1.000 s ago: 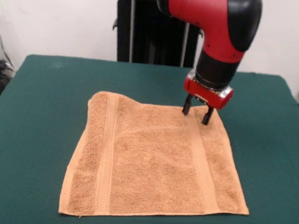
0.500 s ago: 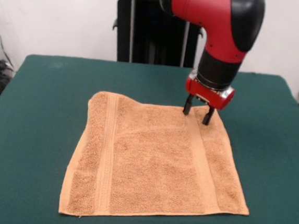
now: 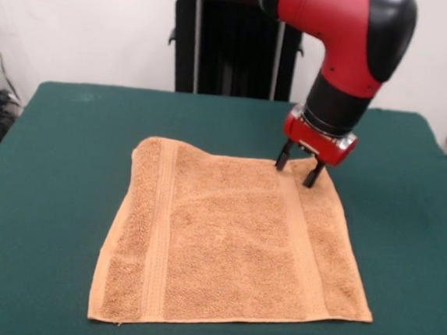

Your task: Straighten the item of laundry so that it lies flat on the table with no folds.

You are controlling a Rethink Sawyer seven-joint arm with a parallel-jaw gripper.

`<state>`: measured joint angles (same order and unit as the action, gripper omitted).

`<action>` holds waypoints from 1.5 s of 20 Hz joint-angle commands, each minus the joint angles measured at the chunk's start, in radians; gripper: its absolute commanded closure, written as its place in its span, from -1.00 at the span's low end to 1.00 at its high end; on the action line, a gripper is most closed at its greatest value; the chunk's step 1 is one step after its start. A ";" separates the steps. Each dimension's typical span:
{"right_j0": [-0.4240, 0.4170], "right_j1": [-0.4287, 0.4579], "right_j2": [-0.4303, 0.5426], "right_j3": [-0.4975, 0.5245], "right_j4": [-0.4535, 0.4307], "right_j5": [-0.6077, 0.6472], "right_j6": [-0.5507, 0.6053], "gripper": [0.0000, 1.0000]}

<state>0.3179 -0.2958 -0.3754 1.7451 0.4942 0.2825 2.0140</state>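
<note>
**Towel spread on green table, gripper at its far corner**

Surface: large table (image 3: 56,200) covered in dark green felt-like cloth, running edge to edge across the front view. Faint pale smudge on the cloth near the far left corner.

Orange-tan terry towel (image 3: 229,242) lies spread out near the table's middle, roughly square, nearly flat. A flat woven band runs down each side. Far left edge shows a slight raised lip; left border a little rumpled.

Gripper (image 3: 299,168) on the red and black arm (image 3: 348,45) hangs at the towel's far right corner, two dark fingers spread apart with a gap between, nothing held. Tips sit at or just above the towel's edge; contact unclear.

Room: white wall behind, black pedestal (image 3: 229,54) at the far side. Dark cables at left edge, small dark object at right.
</note>
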 commanded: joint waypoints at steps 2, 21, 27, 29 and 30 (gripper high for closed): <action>0.109 0.219 0.164 -0.195 0.156 0.037 0.347 -1.00; 0.212 0.306 0.079 -0.326 0.280 0.160 0.480 -1.00; 0.251 0.352 0.027 -0.393 0.299 0.215 0.565 -1.00; 0.266 0.372 -0.004 -0.426 0.286 0.256 0.591 -1.00; 0.292 0.404 -0.066 -0.473 0.260 0.313 0.627 -1.00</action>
<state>0.5282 -0.0879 -0.6387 1.5550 0.6565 0.5659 2.2476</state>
